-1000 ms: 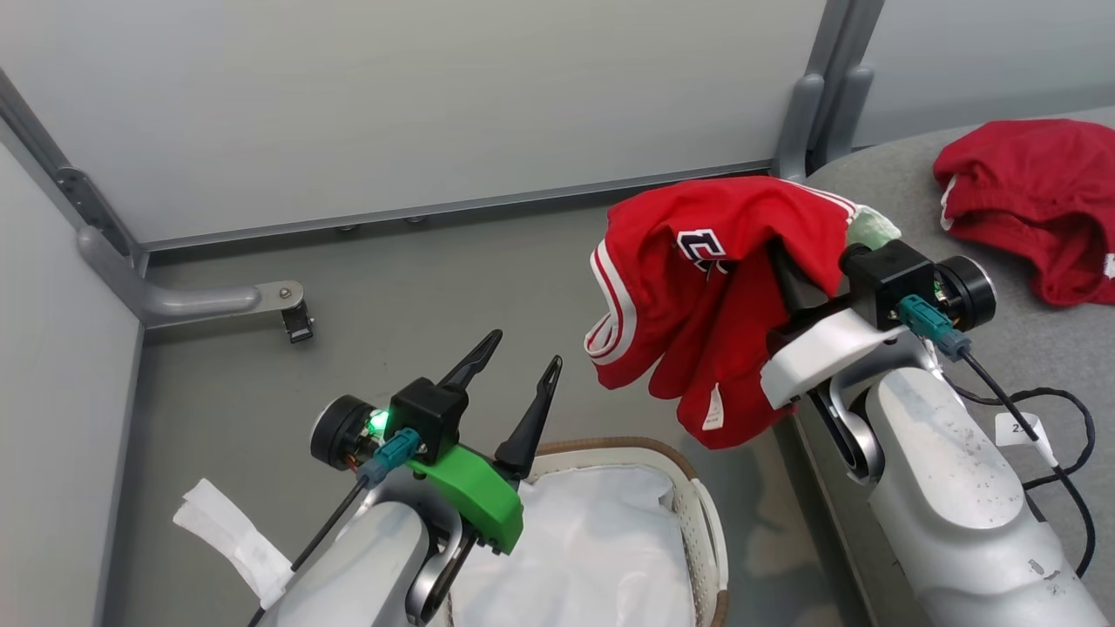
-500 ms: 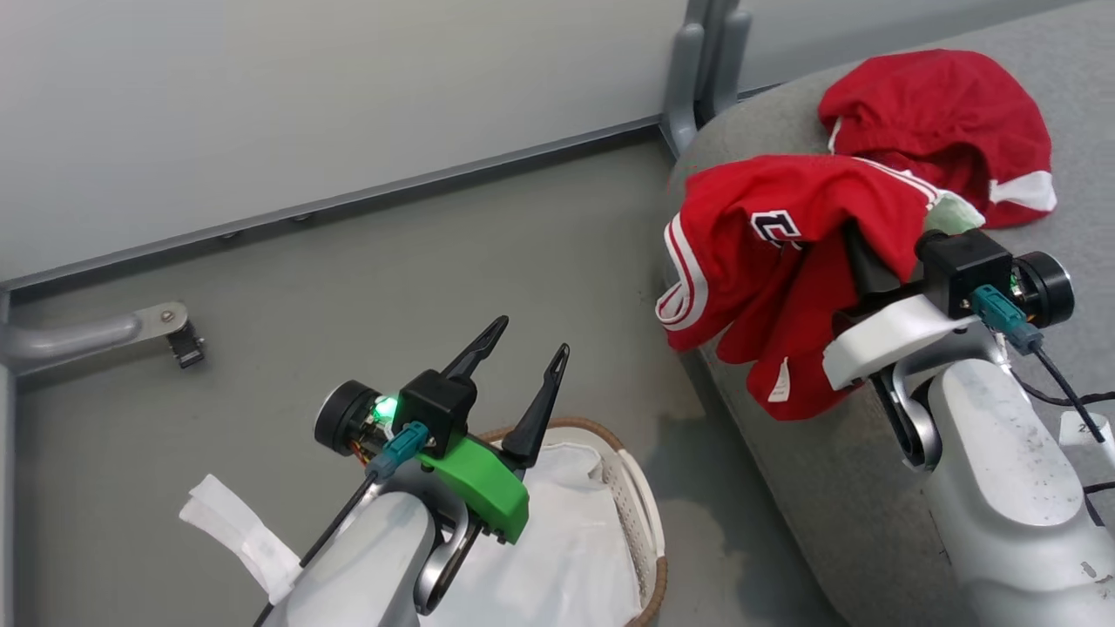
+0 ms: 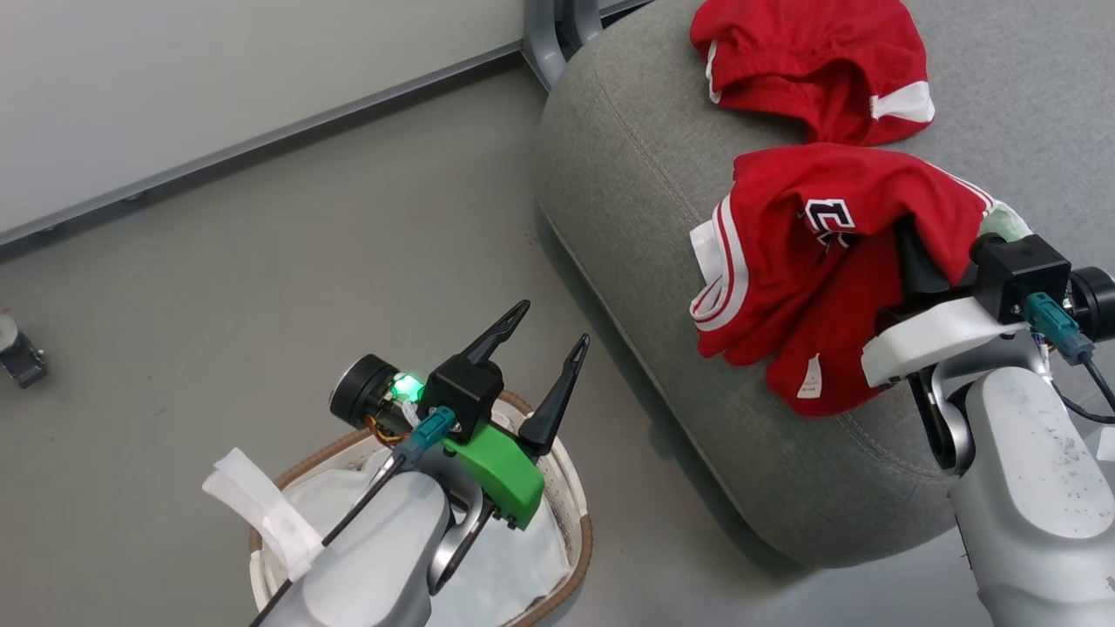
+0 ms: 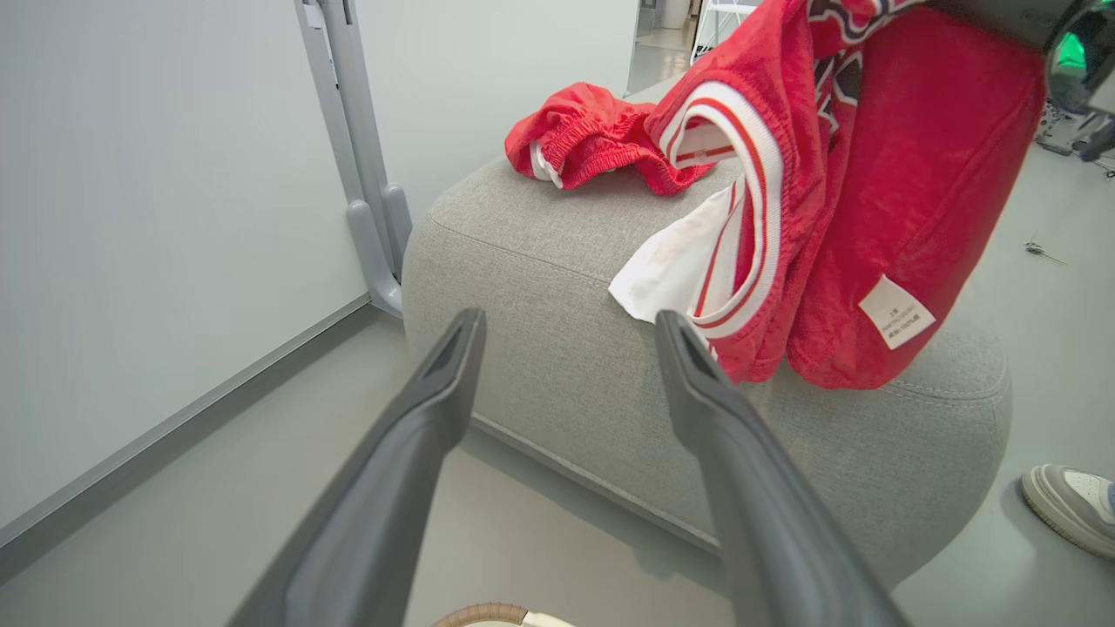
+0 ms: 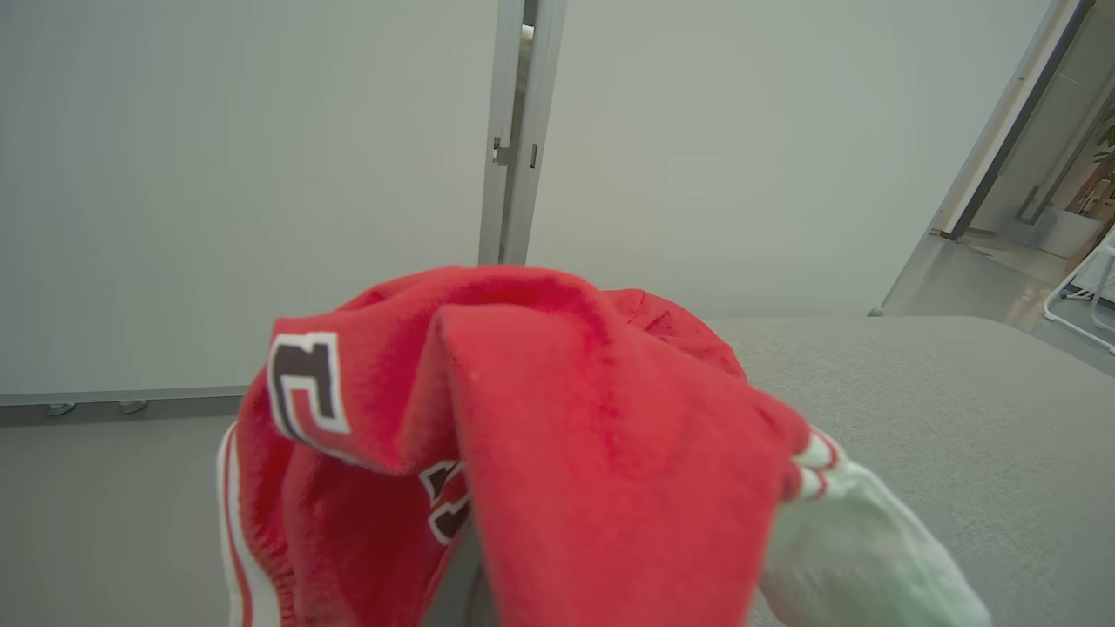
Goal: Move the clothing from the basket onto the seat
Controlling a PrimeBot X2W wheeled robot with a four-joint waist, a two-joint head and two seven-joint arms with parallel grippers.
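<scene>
**A:** Where is the clothing?

**B:** The jersey (image 3: 810, 261) hangs bunched above the seat's (image 3: 627, 174) near edge. Its lower folds droop to the cushion, though I cannot tell whether they touch it. The shorts (image 3: 801, 70) lie crumpled on the seat, farther back, just beyond the jersey.

**A:** What holds the jersey up?

**B:** The right end effector (image 3: 913, 261), clenched on it, with the fingers mostly buried under the red cloth.

**A:** And the other one?

**B:** The left end effector (image 3: 552, 324) is released, its fingers spread and holding nothing. It is off the seat's left side, over the basket (image 3: 582, 540).

**A:** What is in the basket?

**B:** The white liner (image 3: 523, 566). The basket stands on the floor (image 3: 261, 261), near the seat's left side but apart from it. A shoe (image 4: 1067, 505) rests on the floor by the seat's other end.
</scene>
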